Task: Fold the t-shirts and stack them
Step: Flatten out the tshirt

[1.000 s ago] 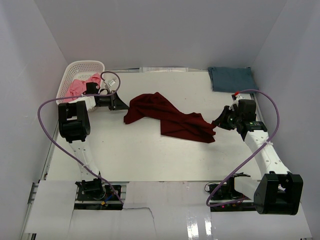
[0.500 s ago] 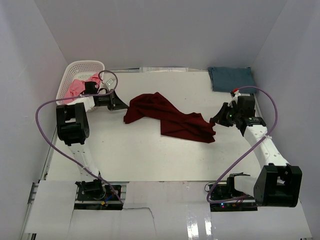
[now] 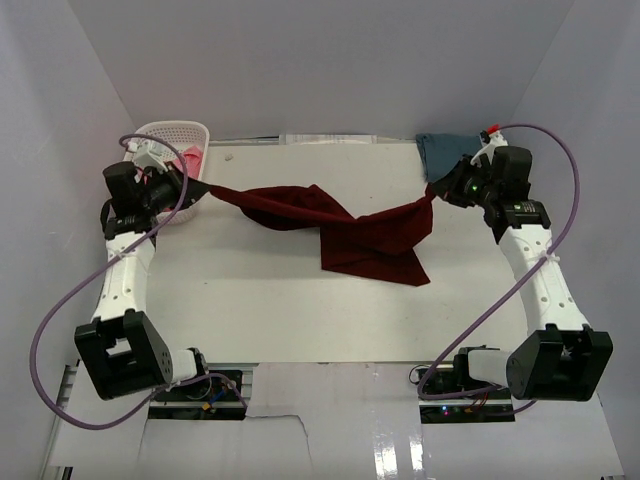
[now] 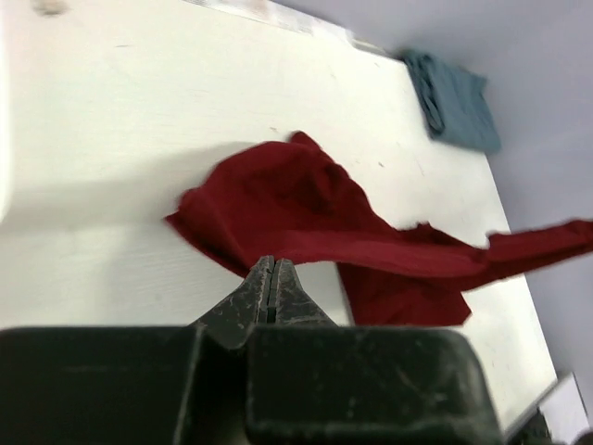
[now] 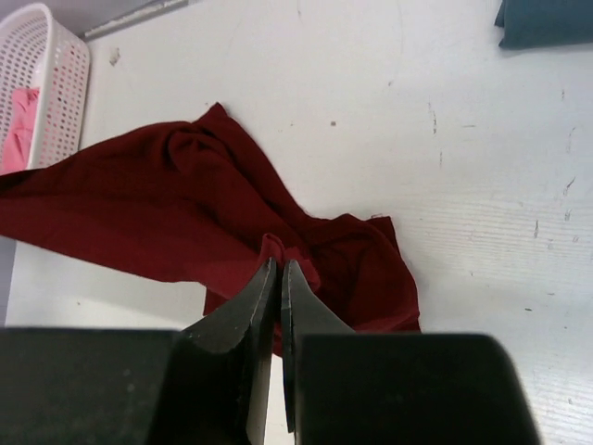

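Observation:
The dark maroon t-shirt hangs stretched between both grippers above the table, its lower part still resting on the tabletop. My left gripper is shut on the shirt's left end, near the basket. At the back right, my right gripper is shut on the right end. In the left wrist view the jaws pinch the maroon cloth. The right wrist view has its jaws closed on a bunched fold of the maroon cloth. The slate-blue t-shirt lies folded at the back right corner, partly behind the right arm. The pink t-shirt sits in the basket.
The white lattice basket stands at the back left corner, right behind my left wrist. White walls close in the table on three sides. Purple cables loop from both arms. The arm bases sit at the near edge.
The left gripper shut on the maroon shirt's left end. Both arms then lifted and swung outward and back, pulling the crumpled shirt into a taut band.

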`<state>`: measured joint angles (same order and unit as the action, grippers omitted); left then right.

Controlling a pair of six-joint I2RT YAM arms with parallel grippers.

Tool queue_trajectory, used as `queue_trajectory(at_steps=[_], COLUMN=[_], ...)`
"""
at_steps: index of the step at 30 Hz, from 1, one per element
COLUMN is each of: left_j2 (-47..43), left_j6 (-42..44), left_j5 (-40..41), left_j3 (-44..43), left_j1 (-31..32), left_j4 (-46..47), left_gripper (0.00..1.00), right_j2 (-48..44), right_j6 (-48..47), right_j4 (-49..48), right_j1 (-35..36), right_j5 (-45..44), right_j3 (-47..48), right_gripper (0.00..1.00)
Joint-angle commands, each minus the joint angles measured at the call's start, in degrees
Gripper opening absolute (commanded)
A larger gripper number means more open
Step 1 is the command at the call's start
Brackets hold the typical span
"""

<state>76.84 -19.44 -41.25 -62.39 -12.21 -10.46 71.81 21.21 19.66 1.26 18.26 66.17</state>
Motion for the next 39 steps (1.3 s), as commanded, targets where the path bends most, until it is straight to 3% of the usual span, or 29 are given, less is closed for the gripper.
queue_trajectory(at_steps=[1, 8, 13, 22, 33, 39], left_j2=[-4.32, -8.98, -10.3, -21.37, -23.31, -25.77], left_j6=[-3.84, -9.29, -13.15, -18.44, -16.34, -15.1], left_j5=[5.31, 5.48, 3.73, 4.07, 7.76, 12.77], left_j3=[4.55, 3.42, -2.63, -6.84, -20.13, -19.09], left_j1=[-3.61, -7.04, -8.36, -8.45, -8.45, -8.36], left_j4=[1.14, 3.34, 2.55, 9.93, 2.38, -0.61], left_gripper=[0.0, 0.0, 0.0, 0.0, 0.0, 0.0], right_j2=[-1.76, -3.52, -2.99, -13.09, -13.89, -17.05], right_j6=[1.99, 3.13, -0.11, -1.17, -4.16, -6.71], right_j4=[-1.29, -0.24, 1.97, -9.46, -7.09, -7.8], right_j1=[-0.03, -0.03, -0.03, 0.06, 0.06, 0.06], right_j5=[-1.65, -2.53, 4.4, 14.34, 16.19, 13.31], right_j3=[4.3, 16.87, 27.95, 26.81, 42.1, 43.77], right_gripper=[0.08, 0.08, 0.08, 0.08, 0.08, 0.08])
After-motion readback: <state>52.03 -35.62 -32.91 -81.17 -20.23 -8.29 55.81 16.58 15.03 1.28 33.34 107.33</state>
